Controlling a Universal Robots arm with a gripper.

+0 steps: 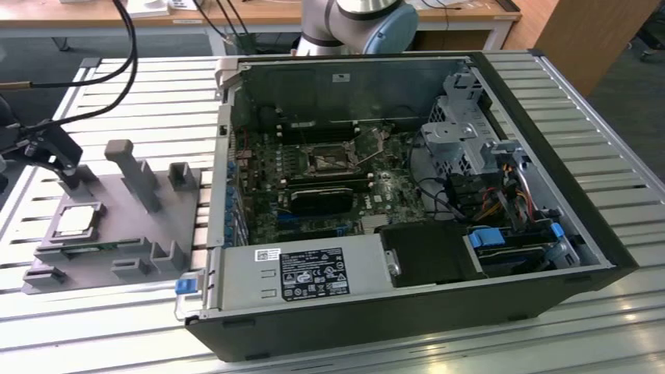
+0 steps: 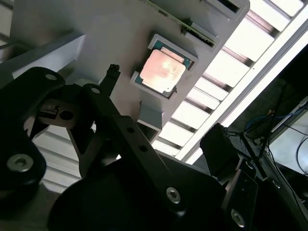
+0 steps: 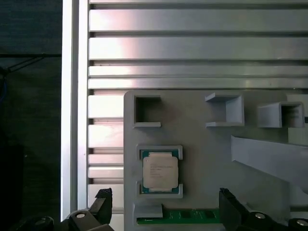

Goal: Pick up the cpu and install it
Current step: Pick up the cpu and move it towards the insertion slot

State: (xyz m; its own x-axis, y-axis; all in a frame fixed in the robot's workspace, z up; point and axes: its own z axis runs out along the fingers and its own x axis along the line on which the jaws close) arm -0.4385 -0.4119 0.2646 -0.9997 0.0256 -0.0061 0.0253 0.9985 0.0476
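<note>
cpu (image 3: 160,172) flat in tray (image 3: 202,144) pocket | pincer (image 3: 164,199) spread, empty, above it | likely light, stiff, slick lid, fragile underside | grip the two exposed edges

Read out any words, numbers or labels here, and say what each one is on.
Nothing is legible.
White label on the grey power supply box in the open black computer case: print too small.
Small white sticker on the case's inner wall: too small.
Silvery square cpu in the grey plastic tray: faint print, blurred.
</note>
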